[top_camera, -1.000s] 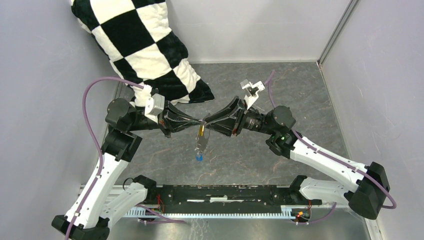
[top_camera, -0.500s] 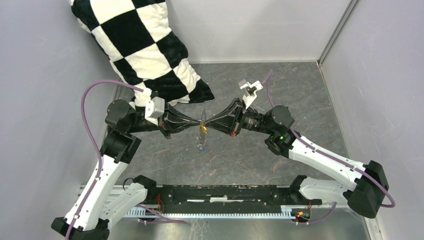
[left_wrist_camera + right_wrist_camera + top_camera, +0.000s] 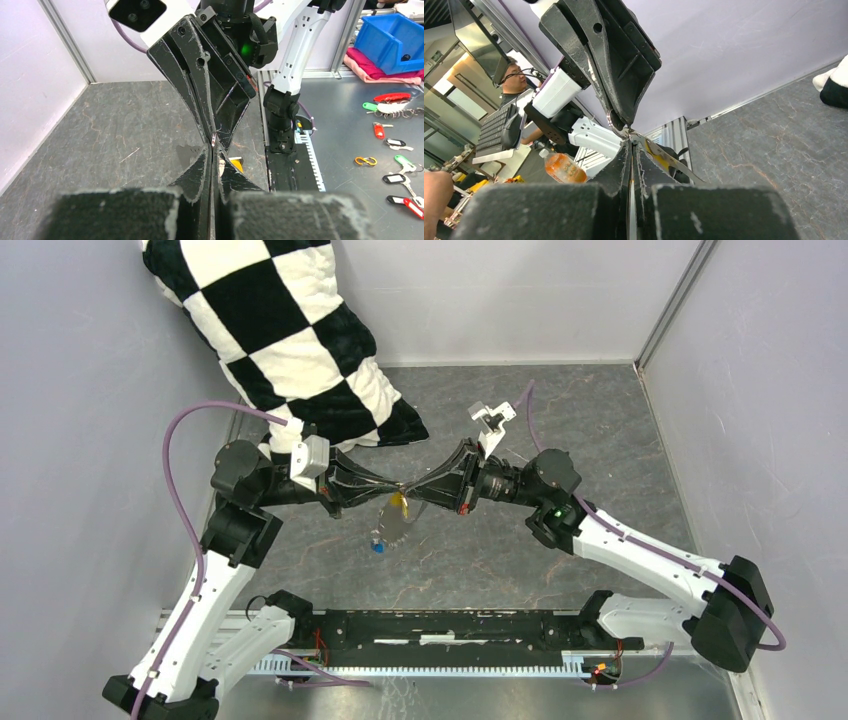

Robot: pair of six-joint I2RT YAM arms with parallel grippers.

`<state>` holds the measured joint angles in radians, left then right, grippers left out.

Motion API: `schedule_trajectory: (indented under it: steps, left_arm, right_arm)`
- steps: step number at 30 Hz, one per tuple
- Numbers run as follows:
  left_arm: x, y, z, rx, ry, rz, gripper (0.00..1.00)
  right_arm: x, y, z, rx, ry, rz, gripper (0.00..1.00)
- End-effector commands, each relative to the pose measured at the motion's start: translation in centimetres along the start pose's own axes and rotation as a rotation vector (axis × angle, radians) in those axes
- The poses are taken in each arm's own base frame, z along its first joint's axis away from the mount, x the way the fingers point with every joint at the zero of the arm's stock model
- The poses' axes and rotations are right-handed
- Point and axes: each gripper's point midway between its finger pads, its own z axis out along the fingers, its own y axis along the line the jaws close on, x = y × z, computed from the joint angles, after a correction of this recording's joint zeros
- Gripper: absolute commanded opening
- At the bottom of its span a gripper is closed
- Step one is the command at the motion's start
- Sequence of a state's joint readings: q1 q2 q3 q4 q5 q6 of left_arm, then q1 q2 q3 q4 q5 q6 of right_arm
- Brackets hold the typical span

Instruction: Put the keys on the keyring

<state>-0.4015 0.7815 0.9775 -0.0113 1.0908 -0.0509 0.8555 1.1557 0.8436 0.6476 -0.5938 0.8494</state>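
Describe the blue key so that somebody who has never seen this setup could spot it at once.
Above the grey table, the left hand and the right hand meet tip to tip in the middle. A small bunch dangles from that meeting point. The blue key is the bottom piece, a tiny bright blue head, hanging below the yellow key.

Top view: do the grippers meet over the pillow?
No, the left gripper and right gripper meet tip to tip over the table, clear of the pillow.

I hold the thin tan-grey oval keyring (image 3: 390, 528) tilted above the tabletop (image 3: 600, 420). The yellow-orange-headed key (image 3: 399, 503) is at its top and the blue-headed key (image 3: 377, 548) at its lower end.
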Motion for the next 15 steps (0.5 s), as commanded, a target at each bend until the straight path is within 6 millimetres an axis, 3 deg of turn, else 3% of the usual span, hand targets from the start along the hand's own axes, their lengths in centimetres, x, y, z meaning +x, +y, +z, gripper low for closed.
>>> schedule_trajectory:
  steps: [1, 10, 15]
  left_arm:
    - [-1.5, -0.1, 0.0, 0.002, -0.036, 0.083, 0.02]
    - [-1.7, -0.2, 0.0, 0.003, -0.045, 0.082, 0.02]
    - [-2.1, -0.1, 0.1, -0.005, -0.061, 0.063, 0.02]
  right_arm:
    - [-1.0, 1.1, 0.5, -0.036, -0.006, -0.010, 0.04]
    - [-0.2, 0.6, 0.6, -0.025, 0.033, -0.002, 0.10]
    - [0.7, -0.6, 0.3, 0.035, 0.097, -0.043, 0.23]
